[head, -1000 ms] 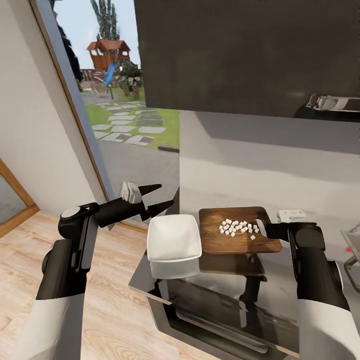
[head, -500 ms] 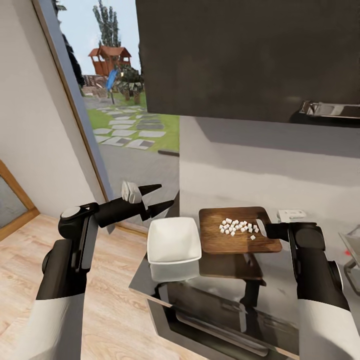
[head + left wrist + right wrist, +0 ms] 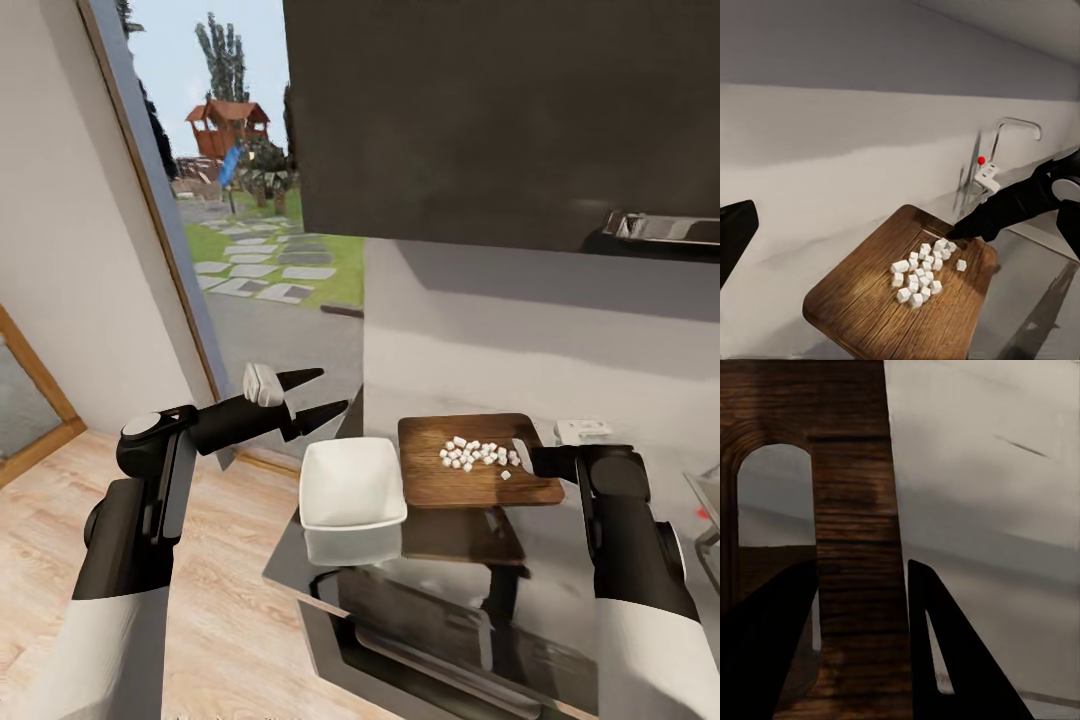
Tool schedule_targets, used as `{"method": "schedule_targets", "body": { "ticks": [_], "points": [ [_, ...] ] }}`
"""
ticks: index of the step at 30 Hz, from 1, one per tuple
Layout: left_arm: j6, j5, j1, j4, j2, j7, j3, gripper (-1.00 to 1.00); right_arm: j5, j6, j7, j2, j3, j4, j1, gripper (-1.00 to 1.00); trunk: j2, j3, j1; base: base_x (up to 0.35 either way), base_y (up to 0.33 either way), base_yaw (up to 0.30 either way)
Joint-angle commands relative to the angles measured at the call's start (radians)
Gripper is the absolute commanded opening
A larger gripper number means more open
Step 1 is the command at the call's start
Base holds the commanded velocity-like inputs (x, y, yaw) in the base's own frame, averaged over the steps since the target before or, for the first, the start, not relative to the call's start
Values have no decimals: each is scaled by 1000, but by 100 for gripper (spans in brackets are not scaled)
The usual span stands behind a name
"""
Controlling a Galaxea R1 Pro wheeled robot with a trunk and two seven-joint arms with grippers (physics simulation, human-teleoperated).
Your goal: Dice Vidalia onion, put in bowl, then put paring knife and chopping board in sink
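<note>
Right claw (image 3: 535,460) is clamped on the chopping board (image 3: 470,483) by its handle end, diced onion (image 3: 478,455) piled on top. White bowl (image 3: 352,483) sits beside it on the countertop (image 3: 540,590). Left claw (image 3: 318,396) hangs spread apart, holding nothing.

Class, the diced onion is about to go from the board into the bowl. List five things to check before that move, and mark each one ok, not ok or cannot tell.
1. The right gripper grips the chopping board at its slot-handle end: ok.
2. The diced onion lies in one cluster on the board, with none spilled on the countertop: ok.
3. The bowl stands upright and empty, right beside the board: ok.
4. The left gripper is open and hovers clear of the bowl: ok.
5. Where the paring knife lies: cannot tell.
</note>
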Motion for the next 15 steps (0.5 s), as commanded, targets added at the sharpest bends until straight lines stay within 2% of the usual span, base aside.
{"method": "schedule_targets", "body": {
  "ticks": [1,10,15],
  "points": [
    [10,2,-1,0,-1,-4,1,100,7,3,10,0,0,-1,-1,-100,-2,-2,1,0,0,225],
    [10,2,-1,0,-1,-4,1,100,7,3,10,0,-1,-1,-1,-100,-2,-2,1,0,0,249],
    [10,2,-1,0,-1,-4,2,100,7,3,10,0,-1,-1,-1,-100,-2,-2,1,0,0,43]
  ]
}}
